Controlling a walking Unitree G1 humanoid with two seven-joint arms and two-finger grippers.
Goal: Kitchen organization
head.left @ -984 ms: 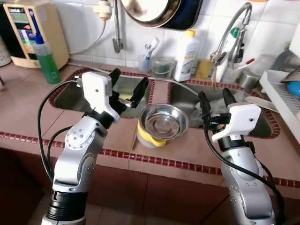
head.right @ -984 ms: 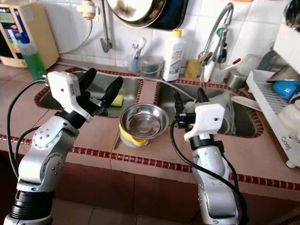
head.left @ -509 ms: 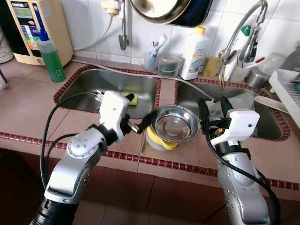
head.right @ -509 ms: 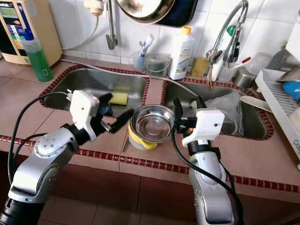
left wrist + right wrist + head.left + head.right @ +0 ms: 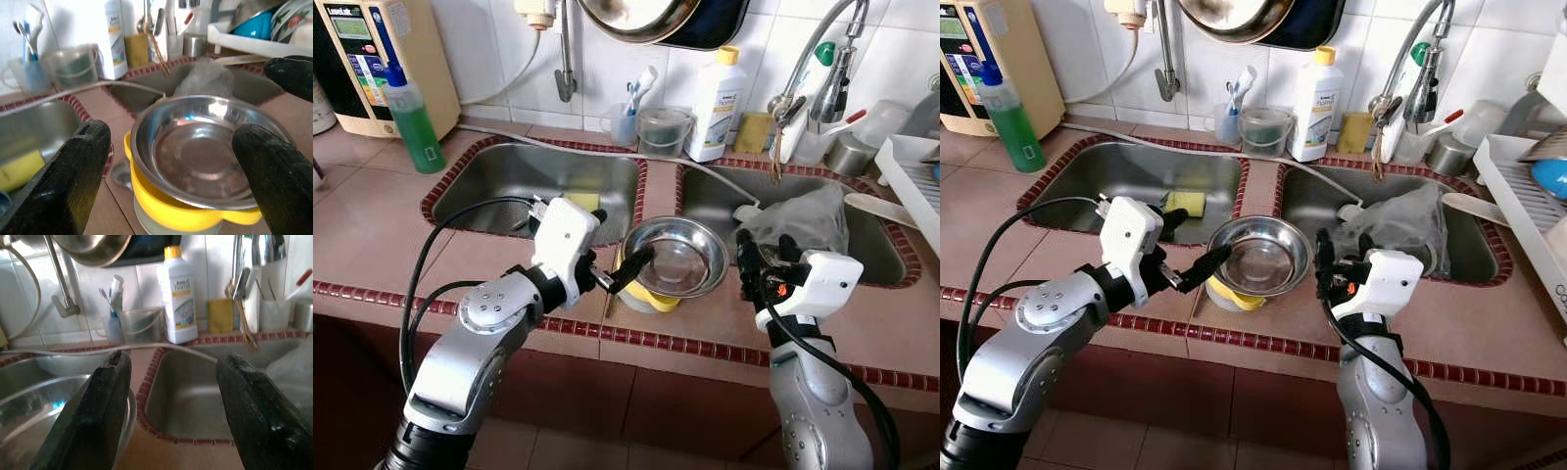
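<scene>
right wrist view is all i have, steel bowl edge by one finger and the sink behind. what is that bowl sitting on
Observer: The round steel bowl rests on a yellow plastic container, on the tiled counter between the two sinks.
Operator: where is the left gripper
Observer: The left gripper is open, with one black finger over the bowl's left edge and the other off to the left of the bowl, neither touching it.
Operator: anything in the sink on my side
Observer: A crumpled clear plastic bag lies in the right sink.
Operator: and the other sink
Observer: A yellow sponge lies in the left sink.
</scene>
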